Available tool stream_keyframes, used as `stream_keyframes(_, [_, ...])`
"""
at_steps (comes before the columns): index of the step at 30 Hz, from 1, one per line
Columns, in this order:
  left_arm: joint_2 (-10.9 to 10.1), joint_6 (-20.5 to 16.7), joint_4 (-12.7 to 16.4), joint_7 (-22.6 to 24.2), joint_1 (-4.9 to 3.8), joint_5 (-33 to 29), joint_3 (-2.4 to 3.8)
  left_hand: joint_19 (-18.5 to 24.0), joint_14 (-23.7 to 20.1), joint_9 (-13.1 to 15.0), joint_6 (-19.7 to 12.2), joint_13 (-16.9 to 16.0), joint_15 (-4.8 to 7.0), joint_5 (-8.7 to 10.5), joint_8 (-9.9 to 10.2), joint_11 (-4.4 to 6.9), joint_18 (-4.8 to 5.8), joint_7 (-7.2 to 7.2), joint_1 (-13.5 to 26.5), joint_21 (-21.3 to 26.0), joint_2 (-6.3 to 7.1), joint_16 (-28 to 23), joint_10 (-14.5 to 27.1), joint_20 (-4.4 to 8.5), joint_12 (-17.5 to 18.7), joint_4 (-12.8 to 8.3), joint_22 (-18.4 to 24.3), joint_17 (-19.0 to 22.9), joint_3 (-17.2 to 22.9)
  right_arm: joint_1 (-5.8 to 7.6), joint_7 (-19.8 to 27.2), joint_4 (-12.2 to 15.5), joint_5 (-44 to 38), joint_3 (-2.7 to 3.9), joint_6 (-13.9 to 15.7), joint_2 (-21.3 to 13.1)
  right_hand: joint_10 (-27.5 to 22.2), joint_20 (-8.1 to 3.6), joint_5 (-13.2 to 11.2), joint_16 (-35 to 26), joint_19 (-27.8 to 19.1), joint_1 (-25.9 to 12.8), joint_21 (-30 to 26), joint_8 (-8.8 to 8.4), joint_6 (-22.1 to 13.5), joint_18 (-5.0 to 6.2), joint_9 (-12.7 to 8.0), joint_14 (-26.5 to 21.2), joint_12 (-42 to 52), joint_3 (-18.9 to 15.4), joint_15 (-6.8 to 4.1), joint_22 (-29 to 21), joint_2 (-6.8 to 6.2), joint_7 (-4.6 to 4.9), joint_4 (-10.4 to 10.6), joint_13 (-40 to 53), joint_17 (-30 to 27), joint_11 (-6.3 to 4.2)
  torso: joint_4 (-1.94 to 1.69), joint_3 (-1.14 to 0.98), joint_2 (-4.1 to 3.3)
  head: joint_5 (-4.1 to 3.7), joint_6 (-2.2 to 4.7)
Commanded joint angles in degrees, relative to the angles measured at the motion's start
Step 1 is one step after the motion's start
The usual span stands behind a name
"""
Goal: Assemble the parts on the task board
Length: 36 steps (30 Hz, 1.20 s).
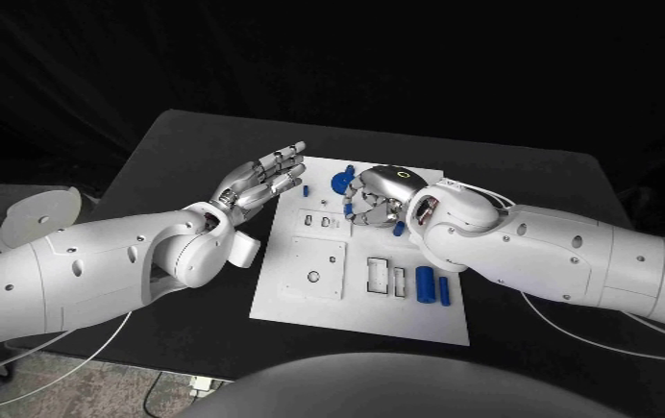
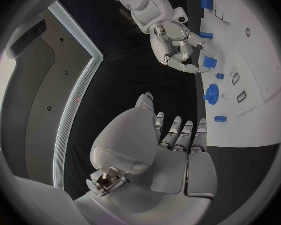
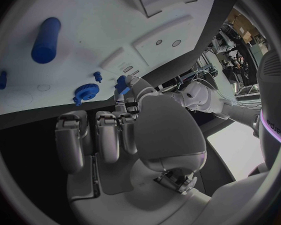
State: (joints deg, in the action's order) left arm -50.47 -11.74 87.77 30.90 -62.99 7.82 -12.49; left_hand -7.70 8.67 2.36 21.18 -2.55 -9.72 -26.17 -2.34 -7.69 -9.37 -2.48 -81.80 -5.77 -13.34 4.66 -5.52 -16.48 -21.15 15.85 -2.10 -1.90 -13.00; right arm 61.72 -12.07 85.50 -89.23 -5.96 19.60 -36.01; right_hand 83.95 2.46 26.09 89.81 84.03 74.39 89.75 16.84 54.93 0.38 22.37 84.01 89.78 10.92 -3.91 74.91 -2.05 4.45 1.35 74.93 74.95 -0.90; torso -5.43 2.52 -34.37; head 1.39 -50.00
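I see the task board (image 1: 363, 314), a flat white plate with a matte face, lying in the middle of the black counter (image 1: 181, 149). Its surface carries shallow rectangular recesses and a raised square panel with a small round hole (image 1: 313, 275).

Near its close right corner lie two smooth blue cylinders side by side, the thick blue cylinder (image 1: 424, 281) and the slimmer blue pin (image 1: 445, 289) just beside it. At the far edge sits a toothed blue gear (image 1: 341, 184), with a small blue peg (image 1: 307, 190) to its left.

My right hand (image 1: 374, 197) hangs over the far middle of the board, silver fingers curled downward and a yellow ring glowing on its back. My right wrist view shows its fingertips closed around a small blue block (image 3: 122, 84), held well above the white surface. My left wrist view shows that same hand from the side, with the block (image 2: 210, 62) sticking out beyond the fingertips, which my head view also shows at the fingertips.

My left hand (image 1: 258, 184) is raised beside the board's left edge, palm facing sideways, fingers straight and spread, holding nothing. In its own wrist view (image 2: 172, 145) the fingers point toward the board without touching it.

My right wrist view also shows the gear (image 3: 87, 91) and a blue stud (image 3: 97, 76) near the held block.
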Motion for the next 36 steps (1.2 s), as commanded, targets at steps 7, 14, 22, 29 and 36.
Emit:
stream_keyframes(7, [0.6, 1.2, -0.3, 0.7, -0.01, -0.1, 0.04, -0.2, 0.4, 0.0, 0.0, -0.1, -0.07, -0.39, -0.1, -0.46, -0.76, 0.34, -0.7, -0.4, -0.03, 0.3, -0.1, -0.19, -0.3, 0.0, -0.1, -0.1, 0.3, -0.24, -4.5, -1.7, -3.3, 0.02, -3.2, 1.9, 6.1, 0.43, 0.6, 0.2, 6.0, -0.3, 0.3, 0.07, 0.1, -0.38, 3.1, 6.0, 0.2, 0.3, 0.45, 15.1, -0.04, -0.13, -0.5, 15.1, 15.1, 0.68, 0.10, -0.01, 0.04, -0.03, 0.00])
stream_keyframes(14, [0.7, 1.4, -0.5, 0.6, -0.01, -0.1, 0.04, -0.2, 0.4, 0.0, 0.0, -0.1, -0.07, -0.39, -0.1, -0.46, -0.76, 0.34, -0.7, -0.4, -0.03, 0.3, -0.1, -0.19, -0.3, 0.0, -0.1, -0.1, 0.3, -0.51, -5.3, -2.8, -3.5, 0.02, -4.4, 3.2, 6.1, 0.46, 0.6, 0.2, 6.0, -0.3, 0.3, 0.00, 0.1, -0.38, 3.1, 6.0, 0.2, 0.3, 0.49, 15.1, -0.06, -0.09, -0.6, 15.1, 15.1, 0.73, 0.04, -0.04, 0.00, 0.25, 0.00])
stream_keyframes(22, [0.8, 1.5, -0.6, 0.6, 0.00, -0.1, 0.04, -0.2, 0.4, 0.0, 0.0, -0.1, -0.07, -0.39, -0.1, -0.46, -0.76, 0.34, -0.7, -0.4, -0.03, 0.3, -0.1, -0.19, -0.3, 0.0, -0.1, -0.1, 0.3, -1.39, -4.7, -4.3, -3.6, 0.02, -3.9, 4.4, 6.1, 0.58, 0.3, 0.2, 6.0, -0.3, 0.3, -0.60, -0.4, -0.38, 3.1, 6.0, 0.2, 0.6, 0.60, 15.1, -0.09, 0.13, -0.8, 15.1, 15.1, 0.78, 0.10, -0.02, -0.03, 0.33, 0.00])
stream_keyframes(29, [0.9, 1.6, -0.7, 0.5, 0.00, -0.1, 0.04, -0.2, 0.5, 0.0, 0.0, -0.1, -0.08, -0.42, -0.1, -0.49, -0.76, 0.42, -0.8, -0.4, -0.08, 0.3, -0.1, -0.19, -0.3, 0.0, -0.1, -0.1, 0.3, -1.67, -4.6, -5.3, -3.7, 0.02, -4.1, 4.8, 6.1, 0.68, -0.5, 0.2, 6.0, -0.4, 0.3, -1.30, -0.9, -0.38, 3.0, 6.0, 0.2, 0.8, 0.65, 15.1, -0.13, 0.28, -1.0, 15.1, 15.1, 0.83, 0.04, 0.03, 0.07, 0.21, 0.00])
stream_keyframes(36, [1.1, 1.7, -0.9, 0.5, 0.01, -0.2, 0.04, -0.2, 0.5, 0.0, 0.0, -0.1, -0.08, -0.42, -0.1, -0.49, -0.76, 0.42, -0.8, -0.4, -0.08, 0.3, -0.1, -0.19, -0.3, 0.0, -0.1, -0.1, 0.3, -1.75, -4.4, -5.5, -3.7, 0.02, -4.9, 5.0, 6.1, 0.81, -2.4, 0.2, 6.0, -0.7, 0.3, -3.13, -2.7, -0.38, 2.6, 6.0, 0.2, 1.2, 0.75, 15.1, -0.45, 0.53, -1.3, 15.1, 15.1, 0.96, 0.10, 0.01, 0.04, 0.18, 0.00])
